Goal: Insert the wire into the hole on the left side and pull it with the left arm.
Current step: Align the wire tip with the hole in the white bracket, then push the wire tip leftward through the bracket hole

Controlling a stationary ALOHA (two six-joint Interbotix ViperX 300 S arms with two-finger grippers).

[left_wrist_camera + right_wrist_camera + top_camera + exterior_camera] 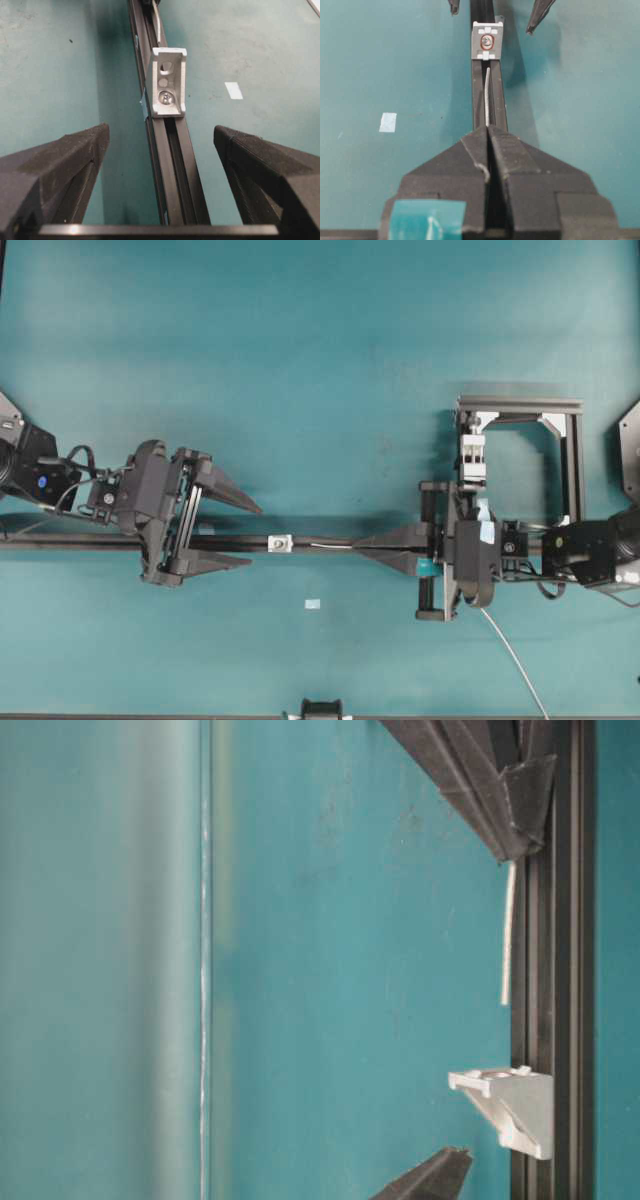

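Note:
My right gripper (357,545) (487,129) is shut on the wire (487,97), a thin grey-white strand that sticks out past the fingertips along the black rail (170,160). The wire's free end (508,935) stops a short way before the small white-silver bracket (281,542) (488,42) and does not touch it. The hole (166,65) is a dark opening in the bracket's upright face. My left gripper (255,536) (161,132) stands open on the other side of the bracket, one finger on each side of the rail, holding nothing. The rest of the wire (510,650) trails in front of the right arm.
A metal frame with a tall white clamp block (472,455) stands at the back right. A pale tape square (312,603) (387,122) lies on the teal table in front of the rail. The rail runs across the table between both arms.

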